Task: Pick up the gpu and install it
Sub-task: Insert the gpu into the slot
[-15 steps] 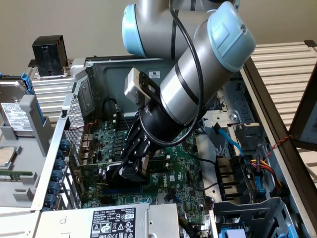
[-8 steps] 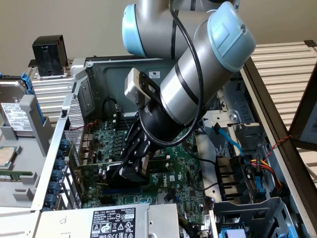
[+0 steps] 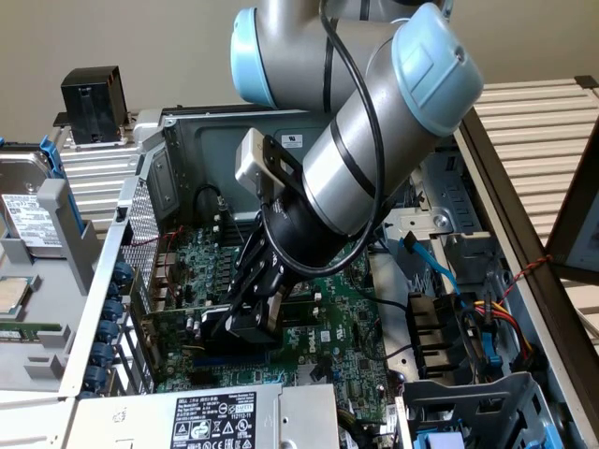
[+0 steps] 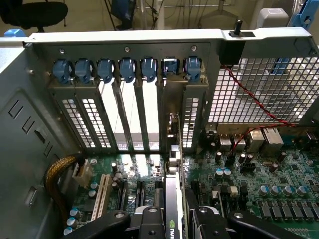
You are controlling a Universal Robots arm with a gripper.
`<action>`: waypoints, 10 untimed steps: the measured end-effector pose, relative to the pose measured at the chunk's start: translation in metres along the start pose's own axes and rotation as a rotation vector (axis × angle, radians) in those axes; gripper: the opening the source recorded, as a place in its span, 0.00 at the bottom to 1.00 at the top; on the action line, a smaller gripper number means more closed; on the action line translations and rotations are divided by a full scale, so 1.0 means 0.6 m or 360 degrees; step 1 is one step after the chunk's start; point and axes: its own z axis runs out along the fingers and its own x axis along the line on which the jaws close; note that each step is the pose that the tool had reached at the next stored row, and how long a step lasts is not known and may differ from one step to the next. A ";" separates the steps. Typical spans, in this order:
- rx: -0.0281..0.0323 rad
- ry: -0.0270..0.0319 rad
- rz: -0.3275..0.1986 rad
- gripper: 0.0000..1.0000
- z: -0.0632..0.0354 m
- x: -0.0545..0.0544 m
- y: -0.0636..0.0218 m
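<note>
The gpu (image 3: 234, 325) is a black boxy card on a thin green board, standing on edge just above the green motherboard (image 3: 337, 309) inside the open computer case. My gripper (image 3: 251, 297) reaches down from the arm and is shut on the gpu's black shroud. In the wrist view the gpu (image 4: 172, 199) runs edge-on between my two black fingers (image 4: 149, 221), under the gripper (image 4: 174, 226). Its metal bracket (image 4: 173, 137) stands at the rear slot openings, beside a perforated slot cover (image 4: 188, 119). Whether the card's edge sits in a motherboard slot I cannot tell.
A row of blue slot clips (image 4: 127, 69) lines the rear wall of the case. A red wire (image 4: 249, 97) crosses the mesh panel. A labelled power supply (image 3: 215, 416) sits at the front, a drive cage with cables (image 3: 468, 327) at the exterior view's right, and a hard drive (image 3: 28, 210) at its left.
</note>
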 end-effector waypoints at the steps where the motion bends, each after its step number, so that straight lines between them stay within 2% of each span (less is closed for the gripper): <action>1: 0.00000 0.00000 0.0000 0.27 0.000 0.000 0.000; 10: 0.00005 -0.00008 0.0000 0.27 -0.002 0.000 0.002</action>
